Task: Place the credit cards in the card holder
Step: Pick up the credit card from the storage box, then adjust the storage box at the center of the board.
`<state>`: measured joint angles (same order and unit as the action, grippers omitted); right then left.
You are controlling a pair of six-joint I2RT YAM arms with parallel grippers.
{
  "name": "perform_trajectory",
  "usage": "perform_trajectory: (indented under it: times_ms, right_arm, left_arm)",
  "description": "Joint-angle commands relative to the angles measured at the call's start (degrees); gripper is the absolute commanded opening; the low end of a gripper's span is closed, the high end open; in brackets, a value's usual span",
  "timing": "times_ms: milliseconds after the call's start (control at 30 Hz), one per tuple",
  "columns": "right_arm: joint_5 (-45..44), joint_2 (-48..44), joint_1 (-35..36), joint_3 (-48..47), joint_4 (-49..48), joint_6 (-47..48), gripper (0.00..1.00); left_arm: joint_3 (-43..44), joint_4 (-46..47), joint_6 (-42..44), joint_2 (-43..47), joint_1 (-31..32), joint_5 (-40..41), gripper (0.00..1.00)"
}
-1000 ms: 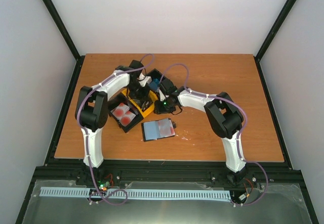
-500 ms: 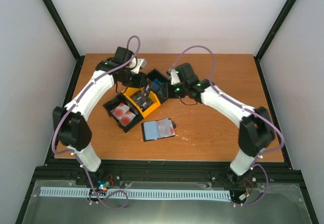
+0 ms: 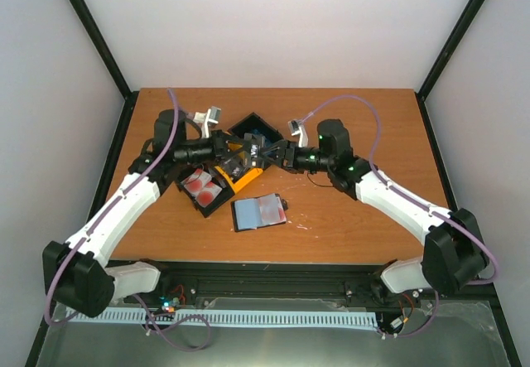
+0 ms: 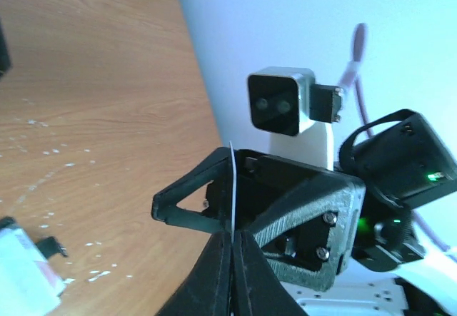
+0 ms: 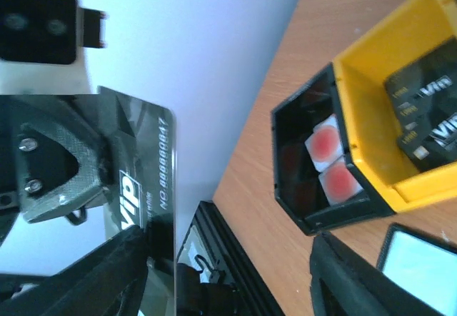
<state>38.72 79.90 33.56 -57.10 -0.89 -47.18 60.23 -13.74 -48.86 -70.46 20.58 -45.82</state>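
Left gripper [image 4: 230, 243] pinching dark card [image 5: 146, 180] above tray [image 5: 348, 109] mid-table, right gripper [image 5: 228, 259] wide open facing it, card holder [image 3: 259, 212] lying open toward near edge.

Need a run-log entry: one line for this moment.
left gripper: shut on dark VIP card | right gripper: open, facing it | card holder: open on table

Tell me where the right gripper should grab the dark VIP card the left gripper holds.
The dark VIP card is thin, and the left gripper is shut on one side of it. Probably best pinch the two flat faces at the free edge by the number, the open right gripper coming from opposite the left one.
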Motion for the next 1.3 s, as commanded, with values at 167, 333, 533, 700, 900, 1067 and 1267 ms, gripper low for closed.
perform_trajectory:
  times_ms: [167,333,533,700,900,1067,1267]
  right_arm:
    - [8.06,-2.20,1.94,6.42,-23.28,-18.06,0.31]
    - [7.67,-3.00,2.46,8.44,-27.12,-21.05,0.03]
    - [2.50,-6.66,2.47,9.29,-13.70,-12.21,0.03]
    - [-4.29,-9.01,2.55,13.64,0.62,-1.65,0.03]
    - [-10.24,-6.01,5.51,17.62,4.96,2.87,0.03]
    - [-13.28,-1.70,9.07,16.98,4.05,2.37,0.03]
    - [-15.78,4.74,12.18,15.00,2.96,2.39,0.03]
  left_arm:
    - [-5.43,13.76,-12.96,6.98,1.28,-5.37,0.01]
    - [-6.25,11.52,-12.08,8.58,1.47,-4.22,0.01]
    - [-6.11,-6.05,-3.14,9.90,1.91,6.05,0.72]
    - [-12.29,-12.66,2.27,11.95,5.06,17.19,0.83]
    - [-21.05,-14.29,3.02,9.61,11.76,28.05,0.79]
    - [-21.99,-16.58,5.27,5.49,12.97,36.61,0.64]
    - [-23.19,-15.90,6.71,0.74,13.08,41.29,0.46]
